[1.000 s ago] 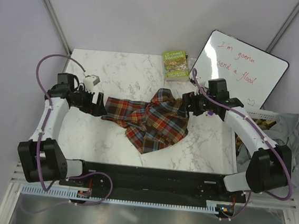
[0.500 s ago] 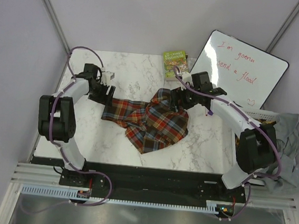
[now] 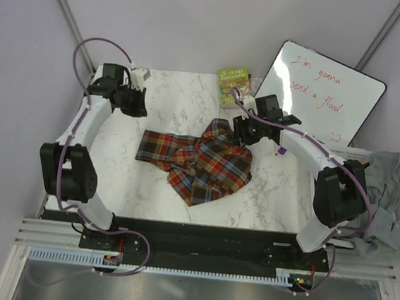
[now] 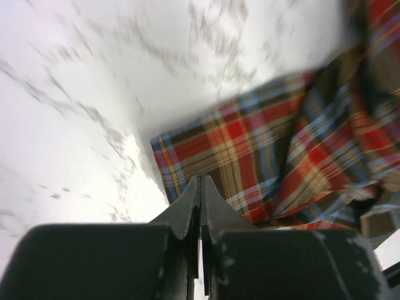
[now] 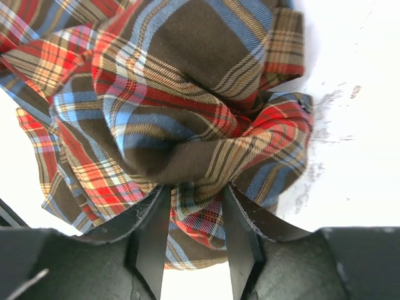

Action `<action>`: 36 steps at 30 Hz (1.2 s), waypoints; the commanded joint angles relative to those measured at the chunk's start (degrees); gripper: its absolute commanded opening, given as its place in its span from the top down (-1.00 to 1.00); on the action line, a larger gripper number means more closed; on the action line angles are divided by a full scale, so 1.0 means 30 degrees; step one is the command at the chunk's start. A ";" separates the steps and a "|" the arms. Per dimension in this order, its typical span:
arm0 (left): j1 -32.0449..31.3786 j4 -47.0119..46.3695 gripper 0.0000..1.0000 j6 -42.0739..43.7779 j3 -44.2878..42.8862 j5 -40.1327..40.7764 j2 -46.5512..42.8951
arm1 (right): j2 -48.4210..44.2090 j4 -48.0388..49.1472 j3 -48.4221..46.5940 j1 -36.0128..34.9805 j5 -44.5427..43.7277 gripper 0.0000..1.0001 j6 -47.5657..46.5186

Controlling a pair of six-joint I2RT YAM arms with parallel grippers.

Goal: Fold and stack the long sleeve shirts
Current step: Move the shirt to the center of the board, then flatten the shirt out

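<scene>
One plaid long sleeve shirt (image 3: 199, 160) in red-orange, brown and blue checks lies crumpled in the middle of the marble table (image 3: 177, 91). My left gripper (image 3: 136, 105) hovers at the back left, apart from the shirt's left end, shut and holding nothing. In the left wrist view its joined tips (image 4: 200, 180) point at the shirt's (image 4: 275, 150) edge below. My right gripper (image 3: 239, 136) sits at the shirt's upper right end. In the right wrist view a bunched fold of the shirt (image 5: 175, 94) lies below the parted fingers of the right gripper (image 5: 194, 195), which hold nothing.
A green book (image 3: 234, 87) lies at the table's back edge. Beside it a whiteboard (image 3: 322, 98) with red writing leans at the back right. A pile of grey cloth (image 3: 388, 186) over a basket sits off the table's right side.
My left arm swung from the shirt's left end to the back left corner, and its gripper went from open to shut. My right gripper moved over the shirt's upper end and narrowed in the air.
</scene>
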State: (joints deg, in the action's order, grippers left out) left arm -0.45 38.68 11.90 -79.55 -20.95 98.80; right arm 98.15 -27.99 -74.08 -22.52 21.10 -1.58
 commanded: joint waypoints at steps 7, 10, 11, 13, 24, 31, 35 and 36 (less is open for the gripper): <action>0.0032 0.2104 0.45 -0.1243 -0.5309 -0.1250 -0.5105 | -0.1954 -0.0894 -0.2287 0.1209 0.0758 0.33 -0.0263; 0.0061 0.2197 0.03 -0.1740 -0.2502 -0.0227 -0.4577 | -0.2247 -0.1071 -0.2142 0.1209 0.0933 0.40 -0.0321; 0.0032 0.2051 -0.20 -0.1798 -0.1850 -0.0282 -0.4401 | -0.2334 -0.1129 -0.1938 0.1238 0.0992 0.44 -0.0321; 0.0061 0.1378 -0.61 -0.2033 -0.0242 -0.0516 -0.3963 | -0.2598 -0.1159 -0.1732 0.1180 0.1168 0.42 -0.0292; 0.0032 -0.0088 -0.99 -0.2063 0.2285 0.0800 0.0724 | -0.1662 -0.1803 -0.2609 0.1209 0.1578 -0.20 -0.0731; 0.0003 -0.0967 -0.90 -0.2355 0.2552 0.0509 0.3099 | -0.1778 -0.2330 -0.3107 0.1209 0.1608 -0.55 -0.0966; -0.0056 -0.1115 -0.24 -0.2356 0.2113 0.0159 0.3599 | -0.2041 -0.2652 -0.3255 0.1209 0.1462 -0.57 -0.1025; -0.0056 -0.1057 0.12 -0.2298 0.1764 -0.0626 0.3018 | -0.2100 -0.2682 -0.3313 0.1238 0.1462 -0.62 -0.1025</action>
State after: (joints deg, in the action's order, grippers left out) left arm -0.38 36.88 5.58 -72.51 -19.62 108.18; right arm 92.86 -34.98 -81.23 -18.79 24.97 -3.81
